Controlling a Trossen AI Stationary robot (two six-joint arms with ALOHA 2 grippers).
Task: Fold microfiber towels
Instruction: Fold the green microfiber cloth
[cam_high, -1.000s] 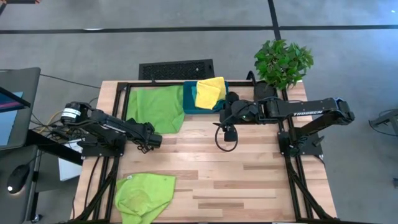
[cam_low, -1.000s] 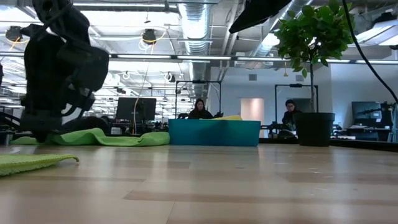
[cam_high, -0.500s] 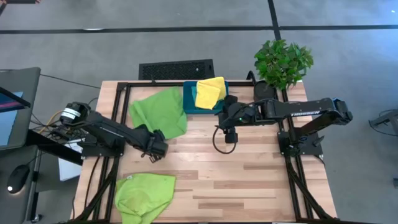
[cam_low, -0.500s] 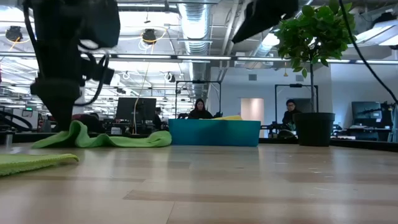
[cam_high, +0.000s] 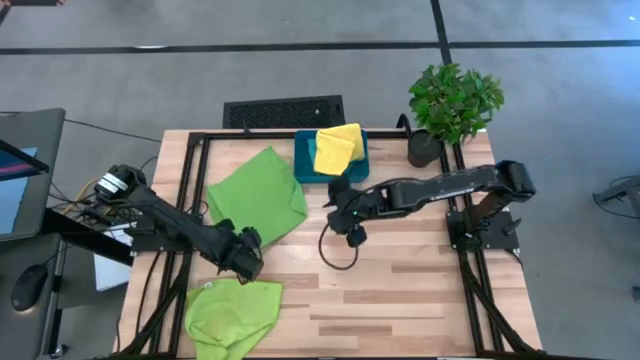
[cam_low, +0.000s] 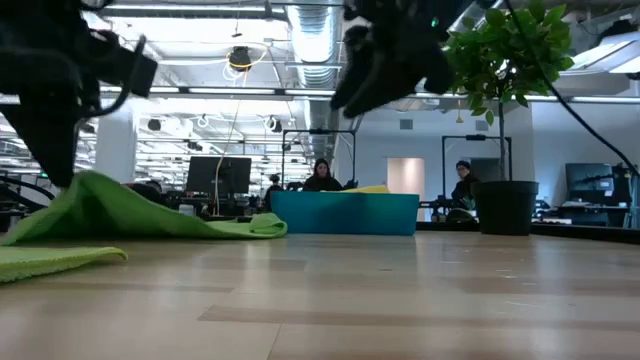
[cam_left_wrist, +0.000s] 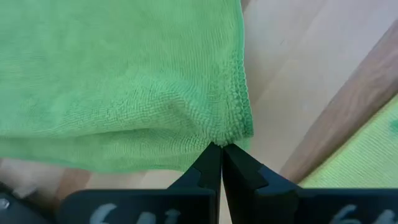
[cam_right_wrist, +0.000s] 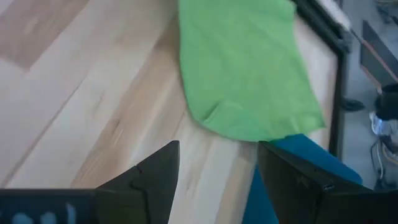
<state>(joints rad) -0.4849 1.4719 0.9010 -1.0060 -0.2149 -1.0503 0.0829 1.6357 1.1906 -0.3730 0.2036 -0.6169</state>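
One lime green towel (cam_high: 256, 195) lies at the far left, its far side by the teal bin (cam_high: 304, 160). My left gripper (cam_high: 250, 243) is shut on its near corner. In the low view, the towel (cam_low: 130, 212) rises to a peak at my left gripper (cam_low: 62, 165). A second lime green towel (cam_high: 232, 310) lies crumpled at the near left edge. A yellow towel (cam_high: 338, 148) rests on the bin. The teal towel is partly hidden. My right gripper (cam_high: 336, 198) hangs open and empty over the table's middle, right of the first towel (cam_right_wrist: 249, 81). My left gripper pinches the towel's near corner (cam_left_wrist: 231, 129), at the hemmed edge, between its two shut fingers (cam_left_wrist: 211, 163). That corner is lifted off the table. The cloth slopes down from it, and the far part (cam_low: 240, 226) lies on the table.
A potted plant (cam_high: 452, 100) stands at the far right corner. A black frame (cam_high: 190, 150) runs along the table's edges. A black cable loop (cam_high: 338, 250) hangs below my right arm. Bare wood (cam_high: 420, 290) fills the near right half. People sit in the room behind (cam_low: 322, 176).
My left gripper has gone toward the table's near edge and up with the towel's near corner. The towel has been drawn out toward it and raised into a slope, while its far side has stayed by the bin. My right gripper has moved toward the table's left, toward that towel.
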